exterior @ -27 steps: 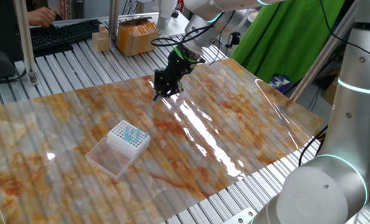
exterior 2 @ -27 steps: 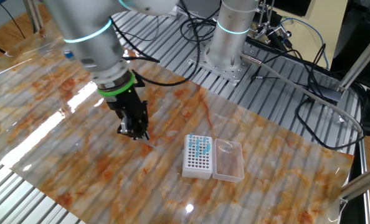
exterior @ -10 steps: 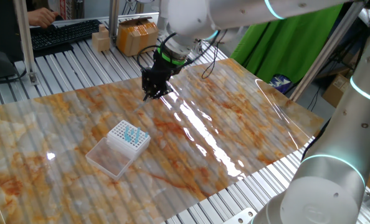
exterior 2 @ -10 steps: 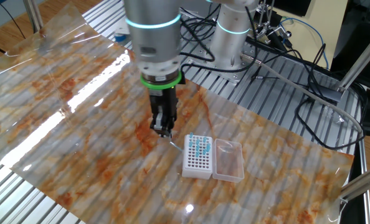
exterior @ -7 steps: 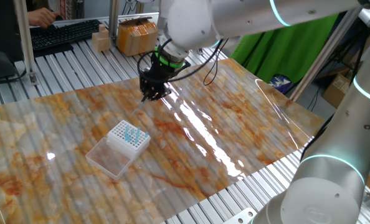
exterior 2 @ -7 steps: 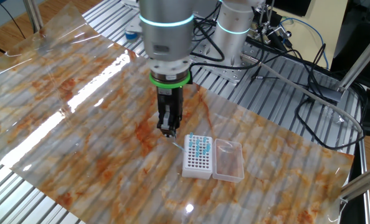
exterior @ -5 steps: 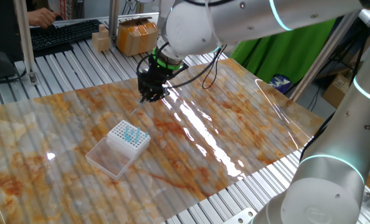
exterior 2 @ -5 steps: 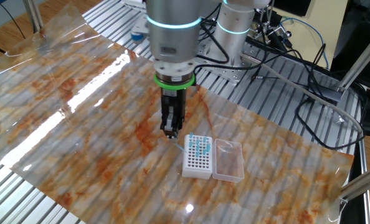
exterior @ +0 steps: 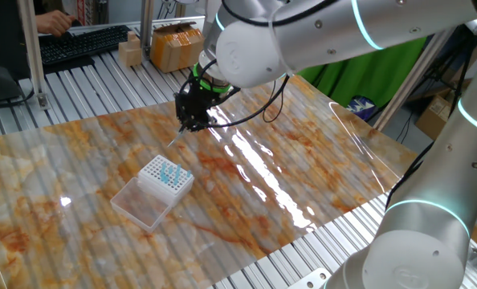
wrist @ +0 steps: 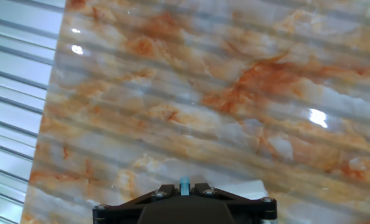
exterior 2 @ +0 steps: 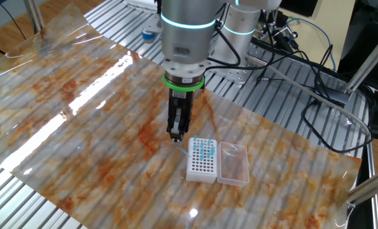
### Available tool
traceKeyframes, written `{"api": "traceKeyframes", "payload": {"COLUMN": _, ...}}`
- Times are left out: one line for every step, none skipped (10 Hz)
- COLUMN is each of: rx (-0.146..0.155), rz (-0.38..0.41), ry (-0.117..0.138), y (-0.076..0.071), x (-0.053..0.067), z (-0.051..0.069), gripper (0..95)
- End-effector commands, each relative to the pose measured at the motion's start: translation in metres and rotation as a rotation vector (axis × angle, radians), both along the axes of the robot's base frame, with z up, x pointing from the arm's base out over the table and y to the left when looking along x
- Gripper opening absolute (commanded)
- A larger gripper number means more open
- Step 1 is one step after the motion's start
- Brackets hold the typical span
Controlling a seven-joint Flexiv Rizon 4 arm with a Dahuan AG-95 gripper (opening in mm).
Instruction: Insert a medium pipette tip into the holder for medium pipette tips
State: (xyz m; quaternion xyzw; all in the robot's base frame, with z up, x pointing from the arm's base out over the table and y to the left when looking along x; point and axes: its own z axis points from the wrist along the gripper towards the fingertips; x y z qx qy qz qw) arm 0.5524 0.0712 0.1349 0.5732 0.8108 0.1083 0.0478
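My gripper [exterior: 192, 124] is shut on the medium pipette tip [exterior: 175, 140], a thin pale bluish sliver that sticks out below the fingers. In the other fixed view the gripper [exterior 2: 175, 136] hangs above the mat just left of the holder for medium pipette tips [exterior 2: 200, 166], with the tip [exterior 2: 183, 147] pointing towards it. The holder [exterior: 155, 170] is a small white rack with a grid of holes and a clear lid [exterior: 137, 202] attached. In the hand view the tip [wrist: 184, 185] shows between the shut jaws.
A bunch of teal tips [exterior 2: 206, 149] stands in the holder's far rows. The marbled mat [exterior: 287, 152] covers the table. A keyboard [exterior: 78, 44] and cardboard boxes [exterior: 174, 44] lie at the back. Cables [exterior 2: 291, 83] run beside the arm's base [exterior 2: 233, 57].
The gripper has carried the tip across the mat towards the holder, from well to its side to just beside it. The holder has not moved.
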Motion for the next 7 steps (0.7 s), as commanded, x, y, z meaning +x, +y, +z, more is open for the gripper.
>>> {"api": "traceKeyframes", "payload": {"rx": -0.006, "rz": 0.008, "ry": 0.001, "y": 0.0009, "x": 0.0003, "z": -0.0010, "gripper": 0.0}}
{"api": "traceKeyframes", "payload": {"rx": -0.013, "rz": 0.012, "ry": 0.001, "y": 0.0027, "x": -0.0001, "z": -0.0017, "gripper": 0.0}}
{"api": "traceKeyframes", "payload": {"rx": -0.030, "rz": 0.017, "ry": -0.001, "y": 0.0044, "x": -0.0005, "z": -0.0023, "gripper": 0.0}}
{"api": "traceKeyframes", "payload": {"rx": -0.040, "rz": 0.021, "ry": -0.004, "y": 0.0061, "x": -0.0010, "z": -0.0026, "gripper": 0.0}}
{"api": "traceKeyframes", "payload": {"rx": -0.043, "rz": 0.023, "ry": -0.009, "y": 0.0075, "x": -0.0013, "z": -0.0027, "gripper": 0.0}}
{"api": "traceKeyframes", "payload": {"rx": -0.057, "rz": 0.034, "ry": -0.017, "y": 0.0084, "x": -0.0009, "z": -0.0025, "gripper": 0.0}}
{"api": "traceKeyframes", "payload": {"rx": -0.058, "rz": 0.039, "ry": -0.021, "y": 0.0089, "x": -0.0010, "z": -0.0027, "gripper": 0.0}}
